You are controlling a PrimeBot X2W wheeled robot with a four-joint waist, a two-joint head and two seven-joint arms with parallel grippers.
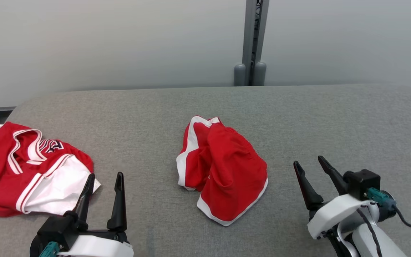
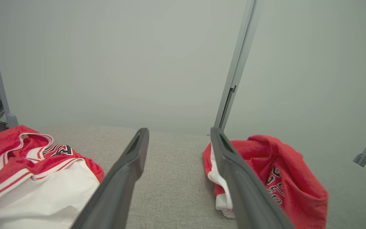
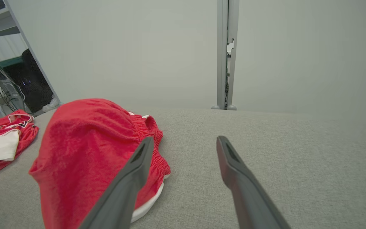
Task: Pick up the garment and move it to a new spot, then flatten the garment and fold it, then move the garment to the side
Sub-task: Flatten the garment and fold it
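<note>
The garment point(image 1: 223, 171), a pair of red shorts with white trim, lies crumpled in a heap near the middle of the grey counter point(image 1: 334, 125). In the head view its long axis runs from the far side towards the robot, leaning a little to the right as it comes nearer. The near end narrows to a rounded corner edged in white, pointing towards the robot. The far end shows a white band folded along the left edge. From the right wrist view the garment point(image 3: 87, 152) humps up, with a gathered elastic edge on the side facing that arm.

The left claw point(image 1: 105, 175) hovers over the near left of the counter, its fingers spread wide and holding nothing. It sits between the garment and a red and white jersey point(image 1: 23, 171) that lies rumpled at the counter's left end. The right claw point(image 1: 308, 160) hangs to the right of the garment, also wide and empty, clear of the cloth.

A grey post point(image 1: 252, 43) stands against the pale wall behind the counter.
</note>
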